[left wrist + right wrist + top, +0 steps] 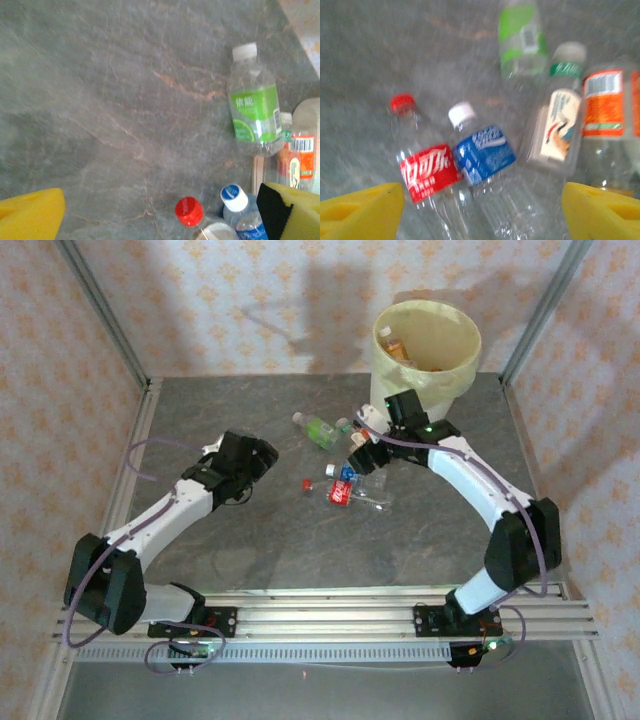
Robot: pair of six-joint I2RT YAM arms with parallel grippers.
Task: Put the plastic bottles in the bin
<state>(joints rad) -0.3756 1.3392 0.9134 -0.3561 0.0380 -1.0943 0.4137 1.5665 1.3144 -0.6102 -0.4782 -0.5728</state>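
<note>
The plastic bottles (342, 492) lie on their sides in a cluster on the desk (250, 540), just in front of the bin (462, 380); a few lie inside it. They appear empty, so expect them to be light, thin-walled, easily crushed and prone to roll. Grip across the labelled mid-body, not the cap. The right hand (480, 212) hovers over the red-label bottle (427, 172) and blue-label bottle (482, 155), fingers spread, pinching nothing. The left hand (255, 458) hangs spread wide left of the cluster, empty.

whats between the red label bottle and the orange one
The blue-label bottle and a cream-label bottle lie between the red-label bottle and the orange-label bottle, seen in the right wrist view.
</note>
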